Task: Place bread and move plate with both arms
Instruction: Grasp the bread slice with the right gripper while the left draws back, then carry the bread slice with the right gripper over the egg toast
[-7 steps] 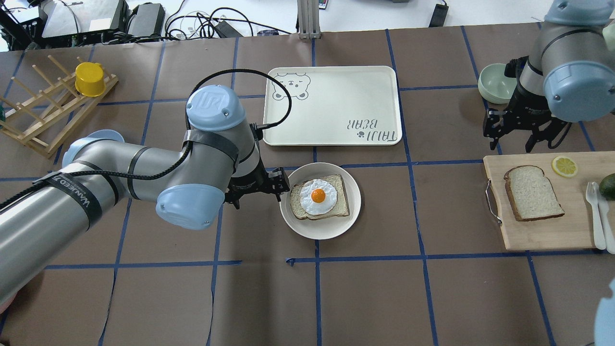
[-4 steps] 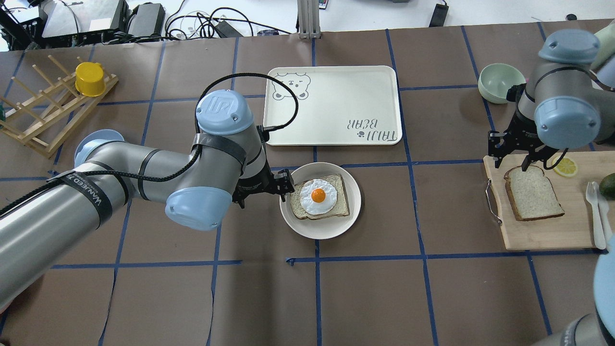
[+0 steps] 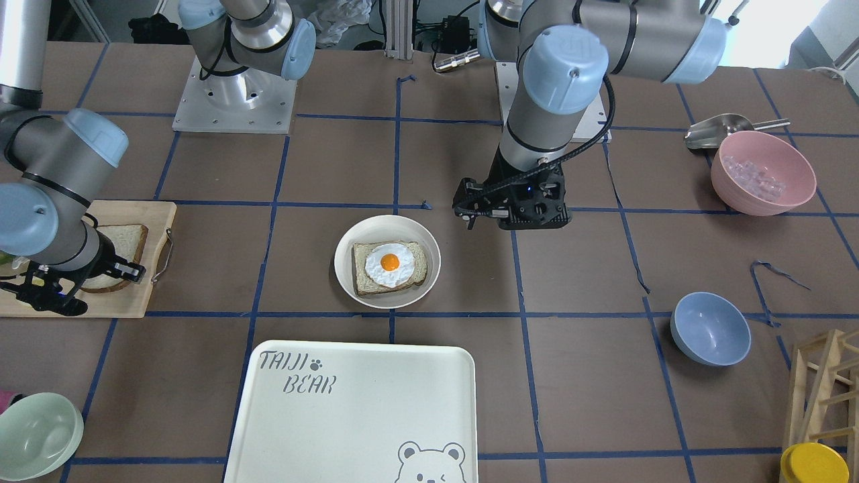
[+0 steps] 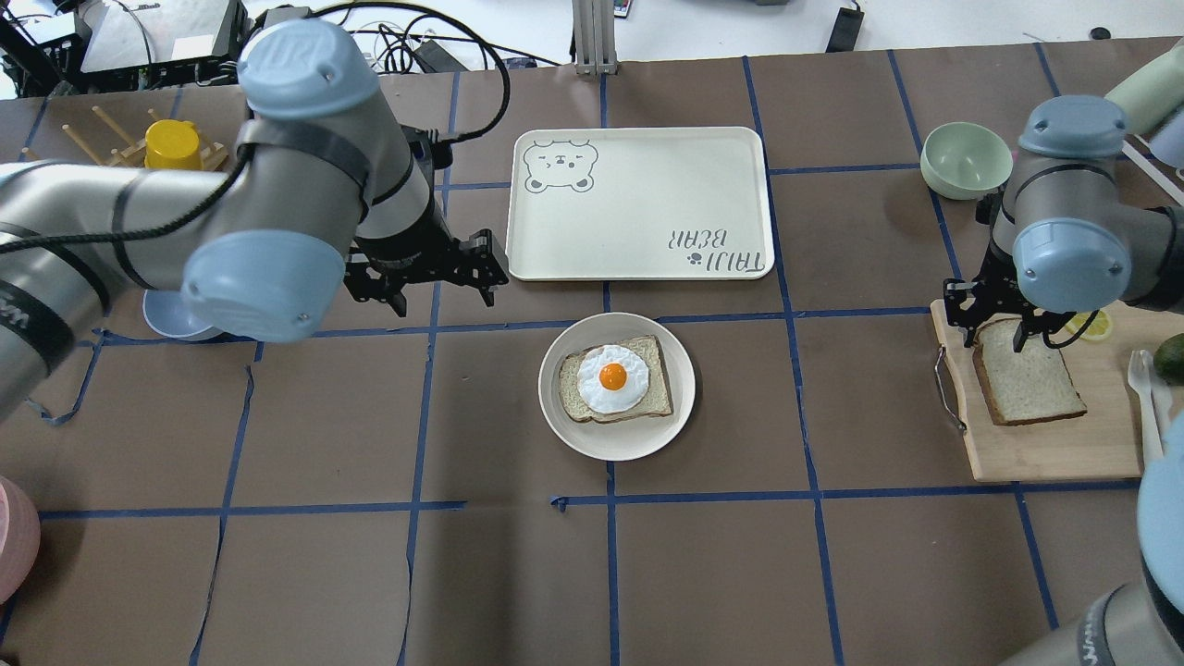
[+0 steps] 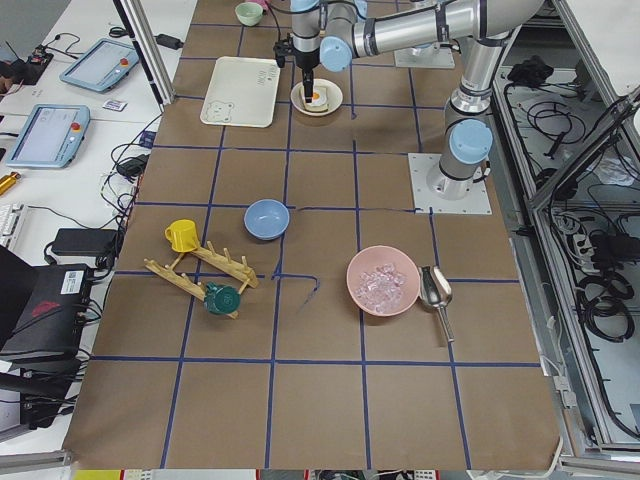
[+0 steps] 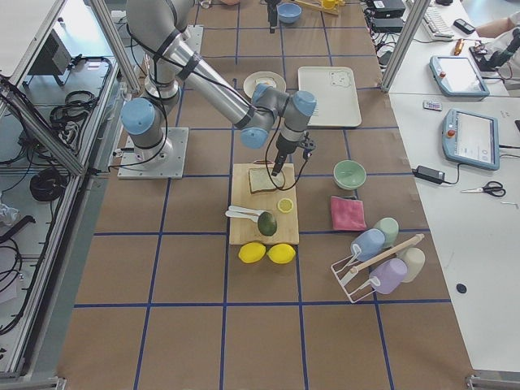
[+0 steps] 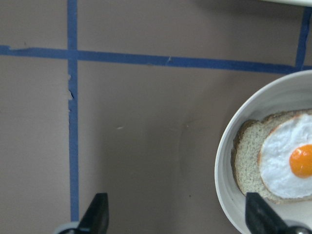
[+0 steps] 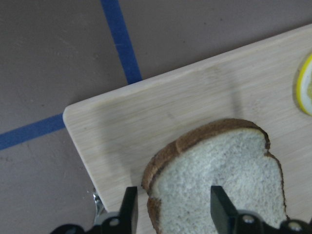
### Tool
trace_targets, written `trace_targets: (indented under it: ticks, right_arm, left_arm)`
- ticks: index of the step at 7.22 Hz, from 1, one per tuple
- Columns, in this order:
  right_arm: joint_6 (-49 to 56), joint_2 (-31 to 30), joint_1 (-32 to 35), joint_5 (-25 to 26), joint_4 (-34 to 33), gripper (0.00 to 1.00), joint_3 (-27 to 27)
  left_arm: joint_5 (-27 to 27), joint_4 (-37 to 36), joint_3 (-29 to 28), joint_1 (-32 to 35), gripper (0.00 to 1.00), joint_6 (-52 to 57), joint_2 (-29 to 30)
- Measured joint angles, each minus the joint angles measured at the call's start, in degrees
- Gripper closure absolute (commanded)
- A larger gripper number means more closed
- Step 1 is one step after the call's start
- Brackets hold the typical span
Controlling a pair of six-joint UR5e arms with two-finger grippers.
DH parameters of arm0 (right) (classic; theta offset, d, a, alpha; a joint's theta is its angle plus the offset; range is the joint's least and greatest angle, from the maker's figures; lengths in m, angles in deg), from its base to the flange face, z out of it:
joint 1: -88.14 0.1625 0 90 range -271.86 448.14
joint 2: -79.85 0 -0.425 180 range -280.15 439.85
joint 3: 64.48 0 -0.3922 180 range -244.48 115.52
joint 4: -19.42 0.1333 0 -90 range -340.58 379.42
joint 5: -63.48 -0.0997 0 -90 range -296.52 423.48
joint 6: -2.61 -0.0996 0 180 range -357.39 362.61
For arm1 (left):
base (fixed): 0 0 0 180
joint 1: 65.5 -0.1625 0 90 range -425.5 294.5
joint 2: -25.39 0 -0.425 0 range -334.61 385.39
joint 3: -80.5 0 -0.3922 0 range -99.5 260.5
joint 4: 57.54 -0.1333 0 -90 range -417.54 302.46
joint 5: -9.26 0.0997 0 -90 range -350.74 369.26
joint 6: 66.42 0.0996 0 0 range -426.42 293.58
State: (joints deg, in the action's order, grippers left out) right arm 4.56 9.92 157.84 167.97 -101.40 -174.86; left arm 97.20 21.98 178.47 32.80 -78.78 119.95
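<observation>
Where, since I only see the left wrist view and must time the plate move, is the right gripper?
Observer: The right gripper hangs over the plain bread on the wooden board.
Operator: Has it gripped it?
Observer: No, its fingers are open, one beside the crust, one over the crumb.
Operator: Where does the tray sit?
Observer: The tray lies beyond the plate from the robot, apart from it.
</observation>
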Motion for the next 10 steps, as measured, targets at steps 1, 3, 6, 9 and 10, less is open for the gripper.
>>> trace_targets:
  ticks: [1, 3, 6, 9, 10]
  right_arm:
    - [-0.2, 0.2, 0.0, 0.1, 0.0, 0.6, -0.1]
    - [-0.9, 0.7, 0.0, 0.0, 0.0, 1.0, -0.2]
    - [-0.8, 0.5, 0.0, -0.1, 0.9, 1.0, 0.0]
    - [-0.7, -1.9, 0.1, -0.1, 10.6, 1.0, 2.8]
    - [-0.7, -3.1, 0.7, -0.3, 16.5, 1.0, 5.6]
  left_arm:
    - [-0.5, 6.7, -5.5, 0.4, 0.0, 0.1, -1.1]
    - [-0.9, 11.0, -9.7, 2.0, 0.0, 0.0, -3.5]
    - [0.1, 12.7, -10.7, 1.5, 0.0, 0.7, -5.3]
    - [-0.3, 12.5, -11.0, -5.2, 0.0, 6.4, -6.5]
    - [-0.5, 12.4, -10.7, -5.9, 0.0, 6.6, -7.0]
